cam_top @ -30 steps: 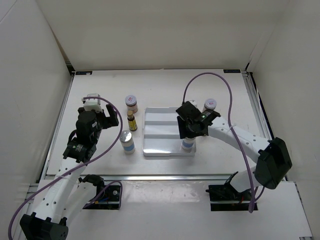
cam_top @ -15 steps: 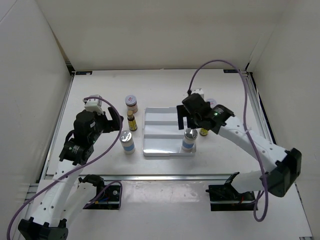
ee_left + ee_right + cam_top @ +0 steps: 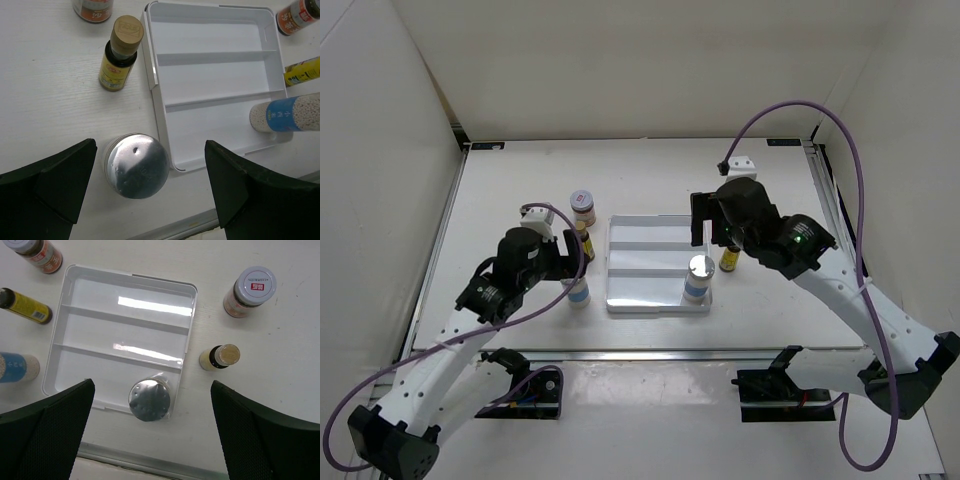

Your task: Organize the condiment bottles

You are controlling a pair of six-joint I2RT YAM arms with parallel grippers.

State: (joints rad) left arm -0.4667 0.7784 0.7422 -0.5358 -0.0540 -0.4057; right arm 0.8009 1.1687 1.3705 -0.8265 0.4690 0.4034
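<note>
A silver-capped bottle (image 3: 699, 275) stands upright in the near right corner of the white tray (image 3: 645, 262). My right gripper (image 3: 705, 228) hangs open above it; its cap (image 3: 149, 399) shows between the wide fingers, untouched. The other silver-capped bottle (image 3: 136, 165) stands on the table by the tray's near left corner. My left gripper (image 3: 150, 145) is open over it, with a gap on both sides. Left of the tray stand an amber bottle (image 3: 584, 240) and a pink-lidded jar (image 3: 582, 203). On the right are an amber bottle (image 3: 221, 357) and a jar (image 3: 252, 290).
The tray (image 3: 125, 330) has three long compartments; the two farther ones hold nothing. White walls close in the table on three sides. A metal rail (image 3: 650, 352) runs along the near edge.
My right gripper opened, let go of the silver-capped bottle in the tray, and rose back to the right. My left arm swung right over the other silver-capped bottle.
</note>
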